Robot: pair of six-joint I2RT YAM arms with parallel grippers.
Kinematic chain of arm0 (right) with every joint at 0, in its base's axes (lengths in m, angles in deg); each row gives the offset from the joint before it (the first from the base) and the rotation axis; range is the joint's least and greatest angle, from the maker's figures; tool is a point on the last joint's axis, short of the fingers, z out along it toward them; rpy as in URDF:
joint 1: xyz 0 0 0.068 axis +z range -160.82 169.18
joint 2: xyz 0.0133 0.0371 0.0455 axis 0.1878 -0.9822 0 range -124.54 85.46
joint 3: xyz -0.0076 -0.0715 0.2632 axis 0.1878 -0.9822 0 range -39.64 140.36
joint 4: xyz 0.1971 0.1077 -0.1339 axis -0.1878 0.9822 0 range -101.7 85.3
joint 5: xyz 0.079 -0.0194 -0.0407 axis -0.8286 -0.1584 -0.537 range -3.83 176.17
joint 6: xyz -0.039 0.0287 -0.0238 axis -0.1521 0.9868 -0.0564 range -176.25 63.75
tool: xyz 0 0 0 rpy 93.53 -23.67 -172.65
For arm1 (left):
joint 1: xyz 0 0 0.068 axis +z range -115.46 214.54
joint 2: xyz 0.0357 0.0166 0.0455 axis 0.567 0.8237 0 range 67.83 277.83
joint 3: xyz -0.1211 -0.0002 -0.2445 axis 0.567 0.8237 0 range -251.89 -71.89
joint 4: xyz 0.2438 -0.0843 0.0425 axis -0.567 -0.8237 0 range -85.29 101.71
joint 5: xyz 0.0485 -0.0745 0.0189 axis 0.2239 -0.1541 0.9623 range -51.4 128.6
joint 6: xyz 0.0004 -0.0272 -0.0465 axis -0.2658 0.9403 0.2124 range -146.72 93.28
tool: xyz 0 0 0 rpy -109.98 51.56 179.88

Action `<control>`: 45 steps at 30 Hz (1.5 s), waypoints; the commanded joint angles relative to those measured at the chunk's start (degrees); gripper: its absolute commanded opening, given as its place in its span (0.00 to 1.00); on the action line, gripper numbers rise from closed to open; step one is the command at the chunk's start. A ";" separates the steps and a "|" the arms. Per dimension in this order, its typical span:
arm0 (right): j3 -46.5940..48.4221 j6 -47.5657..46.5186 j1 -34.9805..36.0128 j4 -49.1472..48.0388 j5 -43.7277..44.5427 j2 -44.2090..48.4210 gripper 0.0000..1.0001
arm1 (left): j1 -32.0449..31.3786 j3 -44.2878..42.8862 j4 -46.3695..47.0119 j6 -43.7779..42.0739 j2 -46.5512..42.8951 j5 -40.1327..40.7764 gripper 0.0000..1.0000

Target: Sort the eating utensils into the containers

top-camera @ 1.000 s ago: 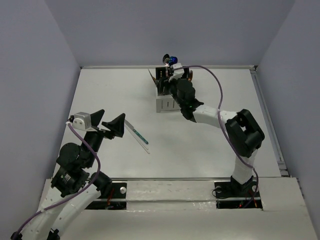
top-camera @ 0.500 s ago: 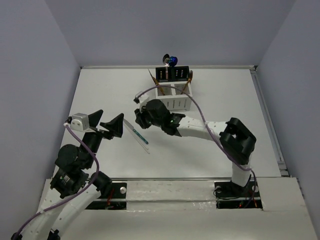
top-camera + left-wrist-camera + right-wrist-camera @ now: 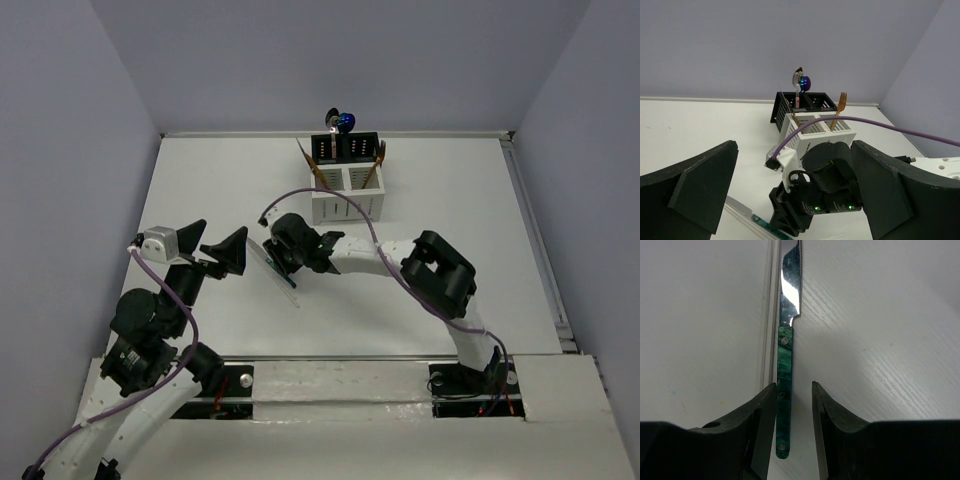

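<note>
Teal-handled knife (image 3: 785, 365) lies flat on the table (image 3: 450, 220) between the right gripper's (image 3: 794, 402) parted, unclosed jaws, a pale utensil (image 3: 767, 315) alongside. Spoon (image 3: 797, 80) and forks (image 3: 841, 102) stand in the caddy (image 3: 347, 207); these two seem left. Left gripper (image 3: 213, 242) hangs open, empty

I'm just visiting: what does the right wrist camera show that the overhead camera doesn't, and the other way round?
Only the right wrist view: the knife up close, with its marbled green riveted handle and serrated blade, and a pale strip alongside it. Only the overhead view: the caddy with utensils standing in it, and the left end effector, open and holding nothing. Both: the right end effector down at the knife on the white table.
</note>
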 commanded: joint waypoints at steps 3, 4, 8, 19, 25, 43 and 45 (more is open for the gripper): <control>4.15 0.66 1.32 1.28 1.48 -2.18 0.39 | 0.30 0.60 1.87 0.34 0.01 0.27 0.99; 4.42 0.66 1.32 1.54 1.48 -2.54 0.39 | 0.30 0.60 1.87 0.25 0.01 0.27 0.99; 5.21 0.75 1.32 2.07 0.60 -3.33 0.38 | 0.30 0.60 1.87 0.34 -0.08 0.27 0.99; 5.83 1.97 1.32 3.48 7.45 -4.12 0.29 | 0.30 0.60 1.87 0.25 -0.16 0.18 0.99; 5.91 1.98 1.32 4.62 10.79 -4.30 0.22 | 0.30 0.60 1.96 0.34 -0.08 0.01 0.99; 14.07 -1.27 0.80 10.24 10.97 -9.30 0.42 | 0.30 0.60 2.05 0.25 -0.08 -0.35 0.99; 15.31 -1.45 0.80 10.95 10.45 -10.62 0.40 | 0.30 0.60 2.05 0.25 -0.16 -0.26 0.99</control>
